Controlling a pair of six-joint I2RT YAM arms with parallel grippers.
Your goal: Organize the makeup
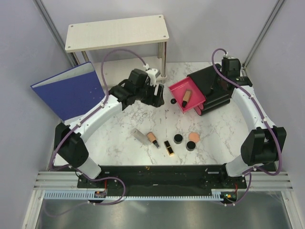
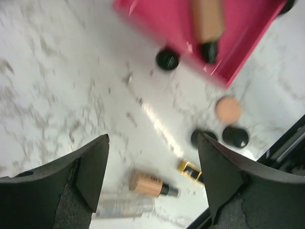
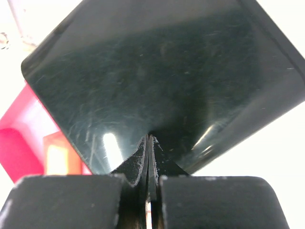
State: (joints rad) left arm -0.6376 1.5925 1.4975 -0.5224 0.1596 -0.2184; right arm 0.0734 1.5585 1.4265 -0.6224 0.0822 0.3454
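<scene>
The makeup is partly on the marble. A peach tube with a dark cap (image 1: 153, 139) (image 2: 147, 183), a black-and-gold lipstick (image 1: 168, 147) (image 2: 190, 171), two round black jars (image 1: 178, 139) (image 1: 190, 146) (image 2: 235, 136) and a peach puff (image 1: 193, 137) (image 2: 228, 109) lie near the front. Another peach tube (image 1: 186, 98) (image 2: 208, 24) lies in the pulled-out pink drawer (image 1: 177, 88) (image 2: 248, 33). My left gripper (image 1: 159, 98) (image 2: 153, 176) hangs open and empty just left of the drawer. My right gripper (image 1: 224, 78) (image 3: 150, 143) is shut, its tips against the black organizer (image 1: 209, 86) (image 3: 157, 71).
A clear greyish tube (image 1: 140, 137) (image 2: 124, 207) lies beside the peach tube. The drawer's black knob (image 1: 171, 101) (image 2: 167, 59) points left. A blue binder (image 1: 69, 90) leans at the back left, beside a small wooden shelf (image 1: 116, 32) on metal legs.
</scene>
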